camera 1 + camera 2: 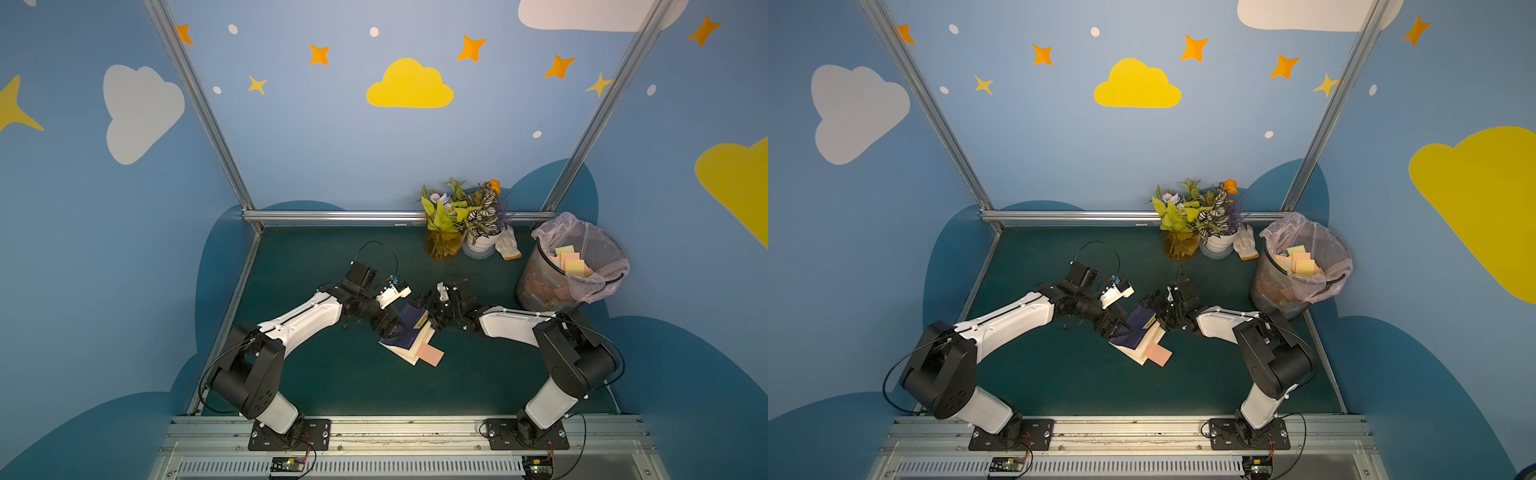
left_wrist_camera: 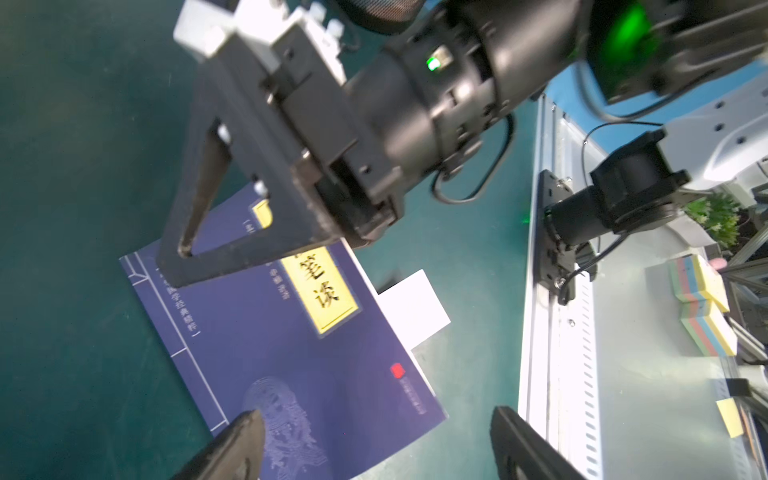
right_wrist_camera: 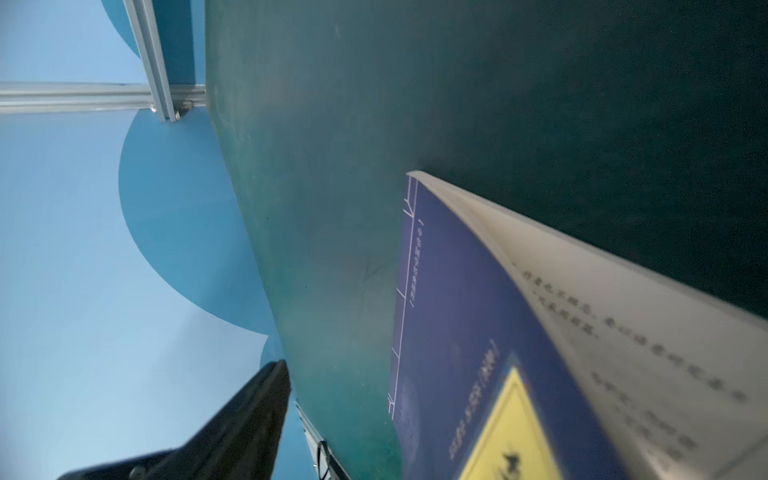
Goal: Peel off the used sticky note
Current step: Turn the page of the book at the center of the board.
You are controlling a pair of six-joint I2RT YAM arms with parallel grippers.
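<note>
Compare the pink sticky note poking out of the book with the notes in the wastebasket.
The pink sticky note is a single sheet; the binned notes are several. It lies flat on the table, one edge tucked in the book; the binned notes sit piled in the lined wastebasket. It is pink; the binned notes mix yellow, orange and pink. Both are square paper sheets.

Sticky note (image 1: 431, 354) (image 1: 1158, 354): one pink square sheet, flat and uncreased. It projects from the page edge of the blue-covered book (image 1: 409, 328), opposite the spine. One edge is hidden beneath the pages and the rest is exposed. In the left wrist view the note (image 2: 415, 307) appears washed-out white.
</note>
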